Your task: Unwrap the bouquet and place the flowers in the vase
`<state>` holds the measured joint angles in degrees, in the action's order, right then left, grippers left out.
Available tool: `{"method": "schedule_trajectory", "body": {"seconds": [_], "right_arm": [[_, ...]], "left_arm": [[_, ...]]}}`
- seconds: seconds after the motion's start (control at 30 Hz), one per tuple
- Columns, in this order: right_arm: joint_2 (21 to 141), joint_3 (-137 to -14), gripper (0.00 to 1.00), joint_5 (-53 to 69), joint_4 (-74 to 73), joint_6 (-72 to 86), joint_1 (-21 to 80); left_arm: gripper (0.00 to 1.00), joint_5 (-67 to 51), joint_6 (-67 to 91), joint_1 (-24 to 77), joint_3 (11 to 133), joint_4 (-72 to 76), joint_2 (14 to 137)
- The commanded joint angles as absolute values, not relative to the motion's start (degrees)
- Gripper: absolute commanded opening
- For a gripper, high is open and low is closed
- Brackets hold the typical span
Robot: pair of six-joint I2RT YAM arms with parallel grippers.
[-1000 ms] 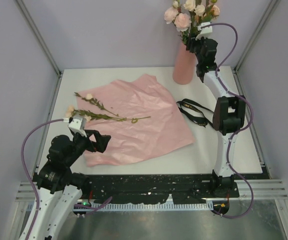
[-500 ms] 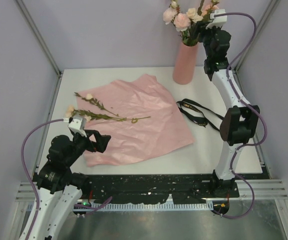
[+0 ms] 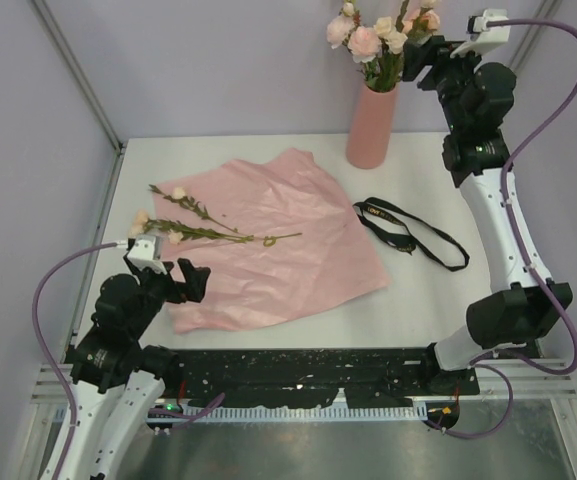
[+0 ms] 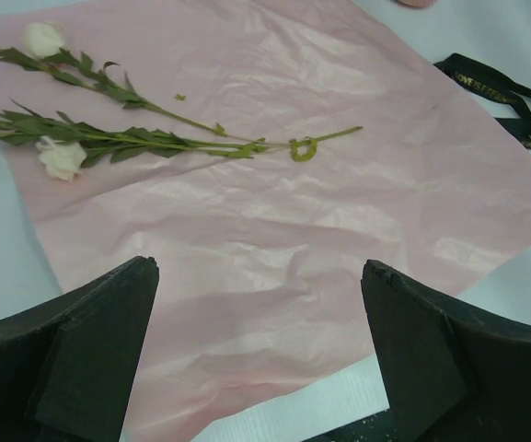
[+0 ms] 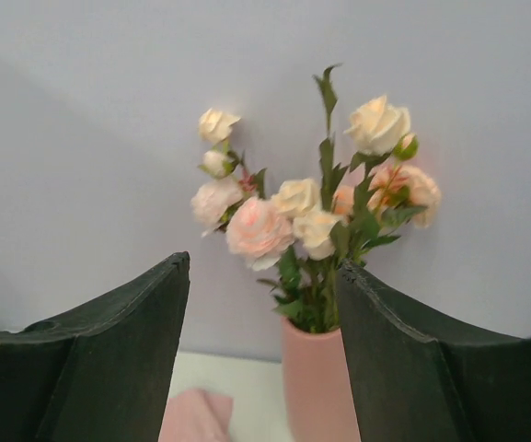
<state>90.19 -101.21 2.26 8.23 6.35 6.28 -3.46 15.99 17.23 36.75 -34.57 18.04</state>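
The salmon-pink vase (image 3: 371, 127) stands at the back of the table with several pale roses, the flowers (image 3: 378, 35), in it. My right gripper (image 3: 420, 60) hangs high, just right of the blooms, open and empty; its wrist view faces the flowers (image 5: 288, 216) and vase (image 5: 320, 387) from a distance. Two more flower stems (image 3: 196, 224) lie on the spread pink paper (image 3: 288, 250). My left gripper (image 3: 186, 283) hovers open over the paper's near left corner, well short of those stems (image 4: 136, 138). No wrapped bouquet is in view.
A black gold-lettered ribbon (image 3: 408, 232) lies loose on the white table (image 3: 468, 300) right of the paper, also seen in the left wrist view as the ribbon (image 4: 500, 92). Pale walls and metal frame posts enclose the table on three sides.
My right gripper has opened and pulled up and right, away from the vase mouth; the flowers stay in the vase. My left gripper has drawn back slightly toward the near left.
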Motion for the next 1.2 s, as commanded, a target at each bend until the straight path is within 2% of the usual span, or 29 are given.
{"method": "schedule_trajectory", "body": {"seconds": [0.0,0.17,0.3,0.43,0.67,0.93,1.17], "right_arm": [[85.35,-93.28,0.69,8.61,-2.37,12.31,10.87],[80.25,-79.39,0.73,3.27,-1.94,8.88,22.39],[84.53,-75.50,0.73,5.86,-0.35,9.67,29.78],[94.89,-82.95,0.73,8.08,-9.74,4.49,37.68],[112.47,-94.29,0.74,6.24,-17.40,0.26,43.68],[123.39,-99.31,0.73,4.75,-16.96,-1.32,45.62],[125.42,-100.63,0.72,2.72,-14.95,-2.90,46.93]], "left_arm": [[0.97,6.14,15.29,17.32,39.46,-35.95,15.65],[0.97,10.89,16.08,17.31,40.34,-37.35,14.76],[0.96,12.57,16.00,17.23,40.52,-38.06,13.89],[0.97,13.01,16.00,17.31,40.34,-38.23,12.57],[0.96,12.74,16.61,17.40,39.29,-37.35,10.02],[0.96,12.48,17.58,17.31,38.85,-37.27,9.05],[0.96,11.69,17.49,17.31,39.02,-37.44,9.93]]}}
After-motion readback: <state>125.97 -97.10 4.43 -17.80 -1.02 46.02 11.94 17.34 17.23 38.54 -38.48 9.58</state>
